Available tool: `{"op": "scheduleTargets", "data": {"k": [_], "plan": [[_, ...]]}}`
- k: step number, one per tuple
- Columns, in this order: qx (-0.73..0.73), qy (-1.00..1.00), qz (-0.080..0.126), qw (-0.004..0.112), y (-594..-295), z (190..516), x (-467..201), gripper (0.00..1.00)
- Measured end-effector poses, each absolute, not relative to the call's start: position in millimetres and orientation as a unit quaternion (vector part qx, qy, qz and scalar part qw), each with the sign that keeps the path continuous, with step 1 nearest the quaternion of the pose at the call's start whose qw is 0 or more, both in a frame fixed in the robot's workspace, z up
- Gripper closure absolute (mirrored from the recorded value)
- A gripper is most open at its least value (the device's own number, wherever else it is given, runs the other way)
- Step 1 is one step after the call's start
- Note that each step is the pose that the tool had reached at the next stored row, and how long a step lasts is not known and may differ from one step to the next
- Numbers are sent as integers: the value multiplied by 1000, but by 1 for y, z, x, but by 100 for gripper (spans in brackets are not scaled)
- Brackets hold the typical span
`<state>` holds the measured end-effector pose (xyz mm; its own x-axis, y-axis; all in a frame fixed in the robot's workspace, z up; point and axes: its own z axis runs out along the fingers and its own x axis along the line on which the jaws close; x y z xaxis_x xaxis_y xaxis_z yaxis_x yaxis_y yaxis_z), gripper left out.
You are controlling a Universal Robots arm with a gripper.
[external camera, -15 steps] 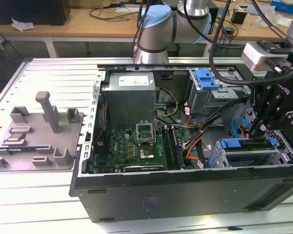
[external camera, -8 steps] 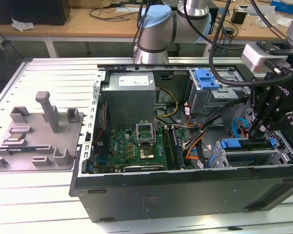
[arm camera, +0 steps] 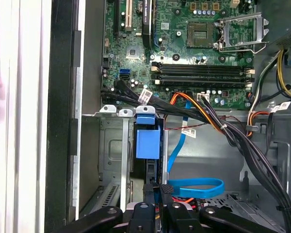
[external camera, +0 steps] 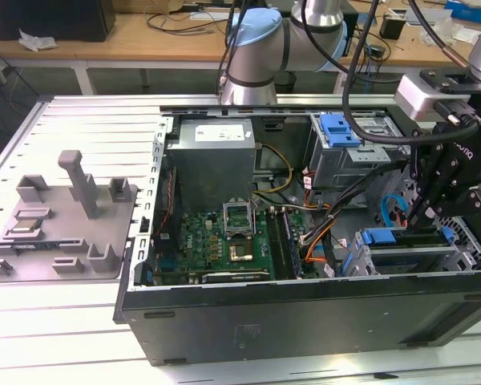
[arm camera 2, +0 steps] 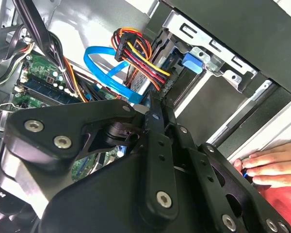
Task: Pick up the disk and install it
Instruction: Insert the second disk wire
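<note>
Table (external camera: 64, 128): pale ribbed metal, bearing a grey fixture (external camera: 64, 216) at left of frame. Open computer case (external camera: 305, 313): centre, green motherboard (external camera: 224, 241) exposed. Wooden bench (external camera: 104, 40): upper background, cable-strewn. Disk (arm camera: 148, 141): blue-railed, seated in the drive cage (arm camera: 111, 145). Gripper (external camera: 421, 216): black, above the cage at right; fingers nearly closed. A hand (arm camera 2: 274, 167) is beyond the case edge.

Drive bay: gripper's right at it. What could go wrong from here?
1. The blue cable loops right beside the gripper; it could snag.
2. A person's hand lies outside the case; pinch risk if it reaches in.
3. The wire bundle hangs by the drive bay; it might get caught.
</note>
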<state>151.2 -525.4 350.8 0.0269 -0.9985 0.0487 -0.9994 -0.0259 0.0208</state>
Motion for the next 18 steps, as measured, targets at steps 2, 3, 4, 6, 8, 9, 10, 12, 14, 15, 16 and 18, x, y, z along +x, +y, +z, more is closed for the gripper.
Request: {"op": "scheduleTargets", "data": {"k": [2, 3, 4, 6, 8, 9, 10, 12, 14, 15, 16, 18], "plan": [[716, -697, 10, 24, -525, 350, 151, 84], [716, -697, 10, 24, -525, 350, 151, 84], [716, -697, 10, 24, -525, 350, 151, 84], [716, -697, 10, 24, -525, 349, 151, 84], [716, -697, 10, 24, -525, 349, 152, 84], [716, -697, 10, 24, -525, 349, 152, 84], [716, -697, 10, 24, -525, 348, 152, 84], [716, -697, 10, 24, -525, 348, 152, 84], [716, -697, 10, 24, -525, 347, 152, 84], [716, -697, 10, 24, -525, 347, 152, 84], [716, -697, 10, 24, -525, 347, 152, 84], [716, -697, 10, 24, -525, 346, 152, 84]]}}
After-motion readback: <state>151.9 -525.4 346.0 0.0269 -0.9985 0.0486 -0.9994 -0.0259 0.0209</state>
